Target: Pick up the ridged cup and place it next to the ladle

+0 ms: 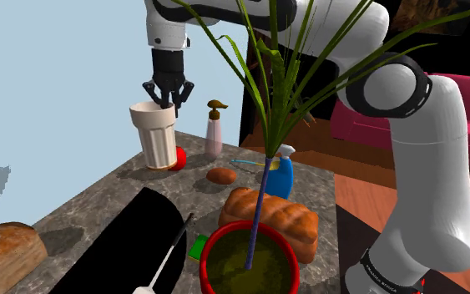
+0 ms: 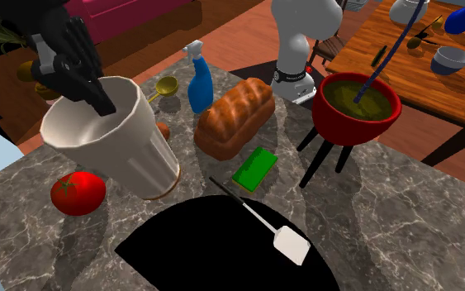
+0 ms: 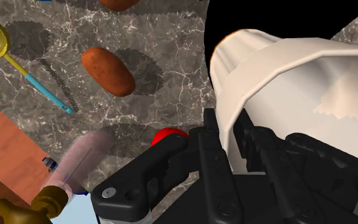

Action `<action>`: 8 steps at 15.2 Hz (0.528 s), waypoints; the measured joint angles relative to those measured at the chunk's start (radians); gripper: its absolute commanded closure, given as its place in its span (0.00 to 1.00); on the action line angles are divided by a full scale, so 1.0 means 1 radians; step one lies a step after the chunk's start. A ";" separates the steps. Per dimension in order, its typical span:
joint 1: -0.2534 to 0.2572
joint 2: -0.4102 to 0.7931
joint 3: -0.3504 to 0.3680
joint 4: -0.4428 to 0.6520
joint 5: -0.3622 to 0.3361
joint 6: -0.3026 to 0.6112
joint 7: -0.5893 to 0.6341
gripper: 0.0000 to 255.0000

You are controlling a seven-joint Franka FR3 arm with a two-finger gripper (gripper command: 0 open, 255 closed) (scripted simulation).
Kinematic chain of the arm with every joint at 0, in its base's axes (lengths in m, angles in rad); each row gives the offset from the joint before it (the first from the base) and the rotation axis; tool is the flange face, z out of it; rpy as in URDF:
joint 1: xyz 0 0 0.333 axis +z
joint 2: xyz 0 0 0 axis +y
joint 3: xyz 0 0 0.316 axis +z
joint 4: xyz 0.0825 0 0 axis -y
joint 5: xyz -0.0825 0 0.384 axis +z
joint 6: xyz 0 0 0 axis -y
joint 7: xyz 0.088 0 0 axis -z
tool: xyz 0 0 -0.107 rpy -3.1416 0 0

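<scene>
Ridged cream tapered cup [image 1: 154,134] | black pincer [image 1: 173,105] pinched its rim | risk: one-sided hold could let it tilt and slip

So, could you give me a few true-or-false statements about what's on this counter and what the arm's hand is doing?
1. The gripper straddles the rim of the cup. True.
2. A red tomato lies right beside the cup. True.
3. The ladle has a red bowl. False: its bowl is yellow.
4. The bread loaf sits inside the red pot. False: it lies on the counter; the pot holds a plant.
</scene>
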State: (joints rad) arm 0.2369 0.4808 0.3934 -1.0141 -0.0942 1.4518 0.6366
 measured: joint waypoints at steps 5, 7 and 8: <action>-0.076 0.014 -0.025 -0.037 0.005 0.046 -0.095 1.00; -0.102 0.025 -0.034 -0.046 0.006 0.063 -0.129 1.00; -0.111 0.043 -0.039 -0.029 0.002 0.063 -0.146 1.00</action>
State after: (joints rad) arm 0.1262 0.5238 0.3539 -1.0428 -0.0918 1.5147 0.4903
